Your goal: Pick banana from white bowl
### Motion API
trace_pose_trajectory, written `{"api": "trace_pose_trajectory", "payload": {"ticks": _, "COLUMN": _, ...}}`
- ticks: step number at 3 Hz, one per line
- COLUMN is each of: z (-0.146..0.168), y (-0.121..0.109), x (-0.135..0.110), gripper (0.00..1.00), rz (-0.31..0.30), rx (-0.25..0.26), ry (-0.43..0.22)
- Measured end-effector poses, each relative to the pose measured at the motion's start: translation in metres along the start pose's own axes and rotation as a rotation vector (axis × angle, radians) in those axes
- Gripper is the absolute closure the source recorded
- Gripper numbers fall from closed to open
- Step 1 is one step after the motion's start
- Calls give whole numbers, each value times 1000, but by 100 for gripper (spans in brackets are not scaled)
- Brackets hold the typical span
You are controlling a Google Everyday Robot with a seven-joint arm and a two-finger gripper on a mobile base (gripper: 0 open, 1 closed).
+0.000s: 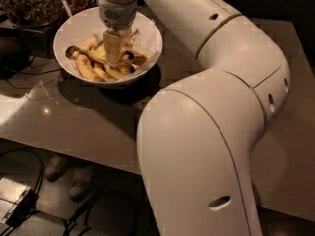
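Observation:
The white bowl (78,31) sits at the table's far left and holds several yellow bananas. One banana (91,55) with a blackened stem end and brown marks lies across the pile. My gripper (113,58) points straight down into the bowl, its fingers among the bananas at the bowl's middle, over that streaked banana. The large white arm reaches over from the right and hides part of the bowl's far rim.
A clear container of brown granola-like food (29,4) stands just behind the bowl at the top left. The grey table (88,127) has its front edge running across the lower left. Cables and a box (15,198) lie on the floor below.

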State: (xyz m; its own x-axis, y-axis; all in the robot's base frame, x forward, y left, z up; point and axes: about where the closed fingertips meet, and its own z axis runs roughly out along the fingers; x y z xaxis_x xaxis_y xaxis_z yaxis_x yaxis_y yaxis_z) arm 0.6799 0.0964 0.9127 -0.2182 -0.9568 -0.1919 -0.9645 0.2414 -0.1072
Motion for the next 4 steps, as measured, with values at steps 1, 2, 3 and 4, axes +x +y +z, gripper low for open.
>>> {"api": "trace_pose_trajectory", "payload": {"ticks": 1, "z": 1, "y": -1, "x": -4, "gripper": 50, "rz": -17, "rx": 1, "ry": 7}}
{"api": "trace_pose_trajectory", "payload": {"ticks": 2, "z": 2, "y": 0, "x": -10, "gripper": 49, "rz": -39, "rx": 2, "ry": 13}}
{"api": "trace_pose_trajectory", "payload": {"ticks": 3, "z": 1, "y": 1, "x": -16, "gripper": 48, "rz": -60, "rx": 6, "ry": 18}}
{"api": "trace_pose_trajectory", "payload": {"ticks": 4, "z": -7, "y": -1, "x": -21, "gripper": 46, "rz": -101, "rx": 51, "ry": 37}}
